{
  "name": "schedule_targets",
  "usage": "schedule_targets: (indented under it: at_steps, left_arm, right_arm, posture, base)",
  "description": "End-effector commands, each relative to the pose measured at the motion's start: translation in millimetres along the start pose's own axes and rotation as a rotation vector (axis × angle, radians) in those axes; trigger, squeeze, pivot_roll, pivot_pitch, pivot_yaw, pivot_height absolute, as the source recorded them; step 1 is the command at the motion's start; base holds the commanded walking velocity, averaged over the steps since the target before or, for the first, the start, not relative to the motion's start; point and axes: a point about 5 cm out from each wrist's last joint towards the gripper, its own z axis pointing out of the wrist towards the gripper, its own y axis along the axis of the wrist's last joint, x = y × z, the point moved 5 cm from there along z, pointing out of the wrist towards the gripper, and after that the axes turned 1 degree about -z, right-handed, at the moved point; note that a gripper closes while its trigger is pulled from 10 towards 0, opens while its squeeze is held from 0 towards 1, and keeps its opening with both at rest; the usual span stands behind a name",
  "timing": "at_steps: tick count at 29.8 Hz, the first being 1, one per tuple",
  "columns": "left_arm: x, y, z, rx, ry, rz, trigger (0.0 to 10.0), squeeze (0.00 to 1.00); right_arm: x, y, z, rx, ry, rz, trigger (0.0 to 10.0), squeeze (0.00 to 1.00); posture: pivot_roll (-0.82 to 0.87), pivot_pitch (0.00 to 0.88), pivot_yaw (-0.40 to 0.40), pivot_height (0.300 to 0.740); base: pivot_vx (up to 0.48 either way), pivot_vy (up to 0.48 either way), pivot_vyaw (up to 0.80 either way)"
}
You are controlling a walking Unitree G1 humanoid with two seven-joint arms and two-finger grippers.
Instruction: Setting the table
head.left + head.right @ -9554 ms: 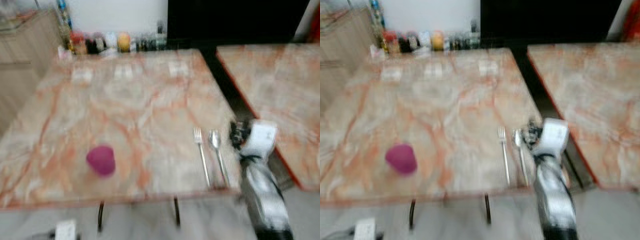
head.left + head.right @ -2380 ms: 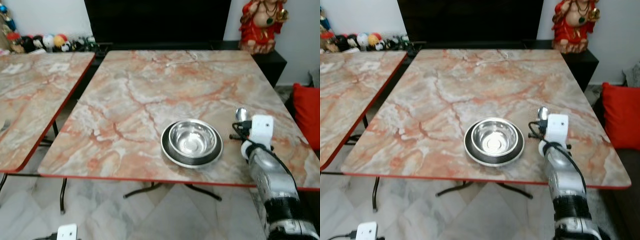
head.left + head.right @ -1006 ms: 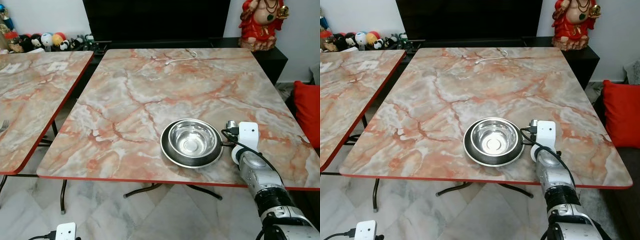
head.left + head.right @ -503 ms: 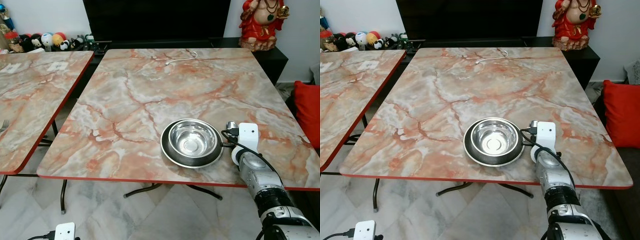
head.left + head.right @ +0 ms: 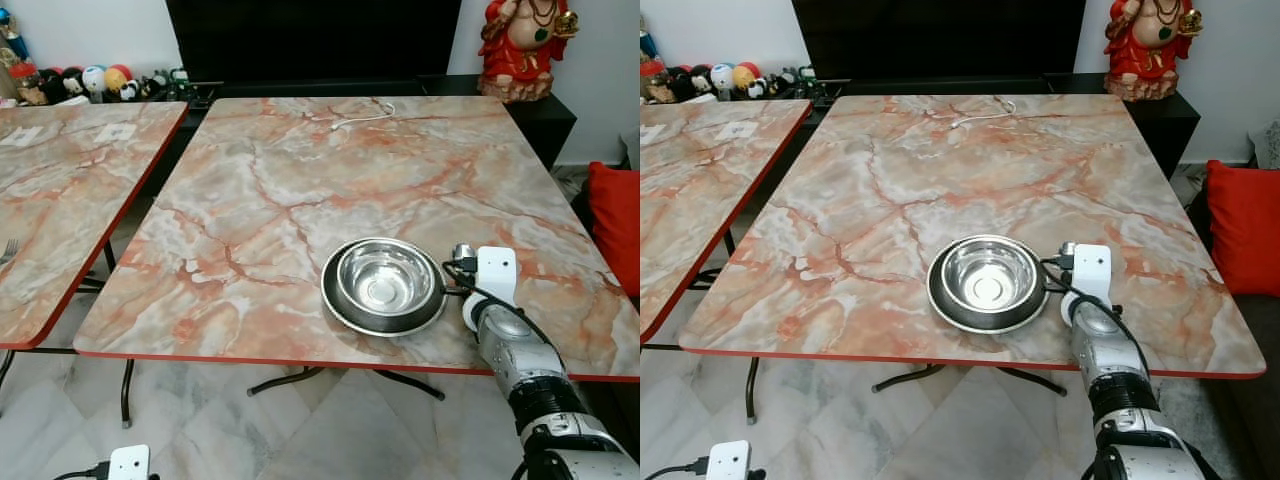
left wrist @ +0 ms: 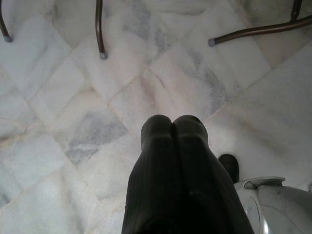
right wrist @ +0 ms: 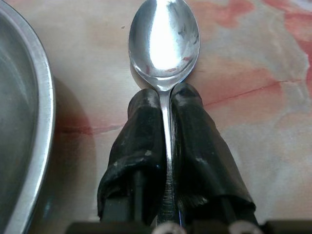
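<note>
Nothing's really moved in the last second: right gripper [image 7: 165, 105] stays clamped on the shiny steel spoon [image 7: 164, 39], low over the marble table [image 5: 300, 190], round steel bowl [image 5: 384, 279] just left of it. Left gripper [image 6: 171, 129] hangs closed, empty.

Shiny steel spoon [image 7: 164, 40] beside nested bowl [image 5: 385, 279]

You saw a red figurine [image 5: 521, 45] and a white cable [image 5: 360, 117] far ahead of the jaws, a red cushion [image 5: 1241, 225] off beside them.
</note>
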Motion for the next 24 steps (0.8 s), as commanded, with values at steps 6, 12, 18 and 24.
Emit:
schedule_targets:
  at_steps: [6,12,18,24]
  left_arm:
    - [8.2,0,-0.8,0.003,0.017,0.003,10.0,0.00]
    - [8.1,0,-0.8,0.002,0.017,0.002,10.0,0.00]
    - [7.7,0,-0.6,0.001,0.016,0.002,10.0,0.00]
    - [7.5,0,-0.7,0.003,0.016,0.001,10.0,0.00]
  right_arm:
    - [5.9,0,0.3,-0.008,0.020,0.006,10.0,0.71]
    - [4.7,-1,0.5,-0.003,0.014,0.003,10.0,0.62]
    - [4.6,0,0.5,-0.007,0.010,0.002,10.0,0.00]
    - [0.6,14,-0.4,-0.085,-0.015,0.028,10.0,0.00]
  posture:
    - [-0.01,0.046,0.054,0.740]
    - [-0.01,0.045,0.054,0.740]
    - [-0.01,0.046,0.053,0.740]
    - [-0.01,0.046,0.052,0.740]
  base:
    - [0.000,0.000,0.00]
    - [0.000,0.000,0.00]
    - [0.000,0.000,0.00]
    - [0.000,0.000,0.00]
